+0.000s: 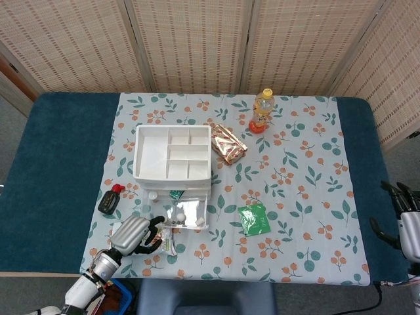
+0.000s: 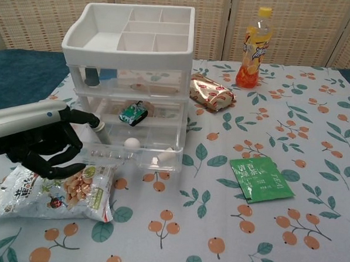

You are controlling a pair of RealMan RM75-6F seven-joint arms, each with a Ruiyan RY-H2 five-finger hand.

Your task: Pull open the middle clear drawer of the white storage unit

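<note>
The white storage unit (image 2: 129, 43) (image 1: 172, 152) stands left of centre on the flowered cloth. Its middle clear drawer (image 2: 133, 152) (image 1: 180, 213) is pulled out toward me, with a green toy car (image 2: 132, 113), a white ball (image 2: 131, 143) and a small white cylinder inside. My left hand (image 2: 36, 144) (image 1: 134, 235) is at the drawer's front left corner, fingers curled, one finger hooked against the drawer's left wall. My right hand (image 1: 405, 220) hangs by the table's right edge, fingers apart and holding nothing.
A snack bag (image 2: 54, 189) lies under my left hand. A green sachet (image 2: 260, 179) lies right of the drawer. A foil packet (image 2: 211, 92) and an orange drink bottle (image 2: 255, 47) are behind it. A black object (image 1: 110, 198) sits left of the unit.
</note>
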